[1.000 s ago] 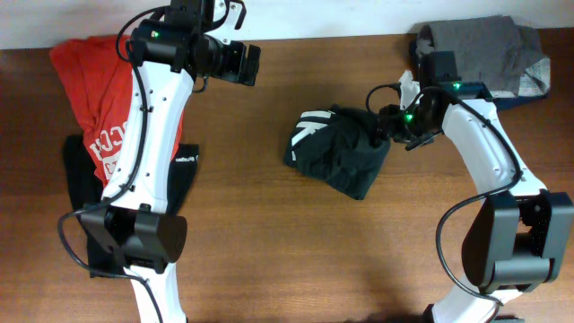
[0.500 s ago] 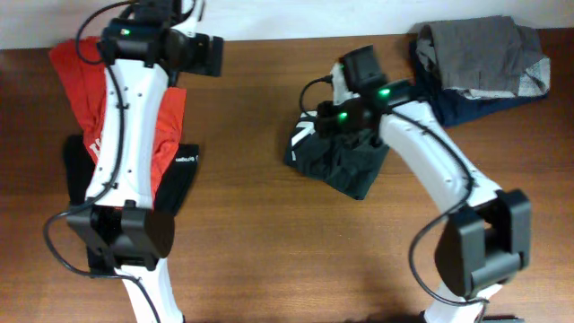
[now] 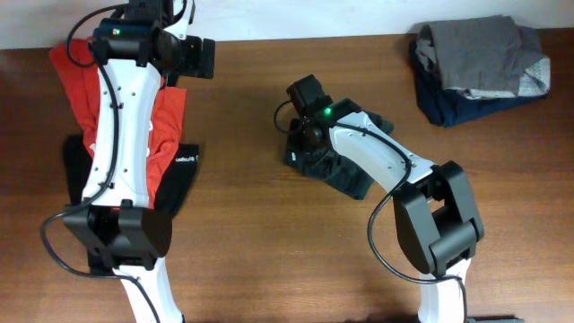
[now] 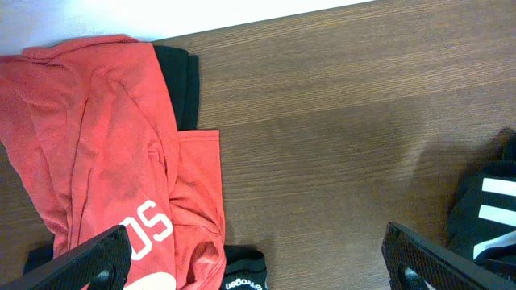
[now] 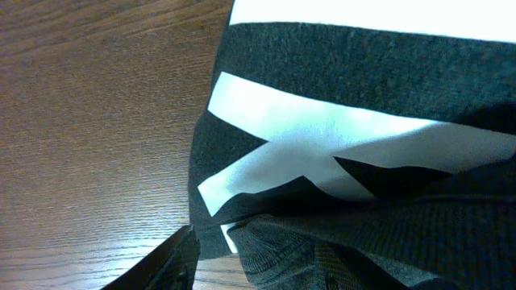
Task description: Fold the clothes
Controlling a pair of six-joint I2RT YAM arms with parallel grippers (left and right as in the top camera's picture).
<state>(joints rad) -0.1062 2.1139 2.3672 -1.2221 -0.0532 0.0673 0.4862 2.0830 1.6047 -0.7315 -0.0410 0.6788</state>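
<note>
A crumpled black garment with white print (image 3: 345, 166) lies at the table's middle. My right gripper (image 3: 309, 135) is low over its left part. In the right wrist view the garment (image 5: 347, 137) fills most of the frame. One finger (image 5: 165, 262) shows beside a bunched fold, and the other shows too. My left gripper (image 3: 193, 56) is wide open (image 4: 262, 270) and empty, above the table at the far left. Below it lie a red shirt with white print (image 3: 161, 117) (image 4: 105, 153) and a black T-shirt with small white lettering (image 3: 182, 170) (image 4: 242, 278).
A pile of grey cloth (image 3: 475, 49) on navy cloth (image 3: 448, 109) sits at the far right corner. The black garment's striped edge (image 4: 488, 217) shows at the right of the left wrist view. Bare wood (image 3: 269, 251) lies along the front.
My right gripper swung from the black garment's right corner across it to its left part. My left gripper moved left over the red shirt.
</note>
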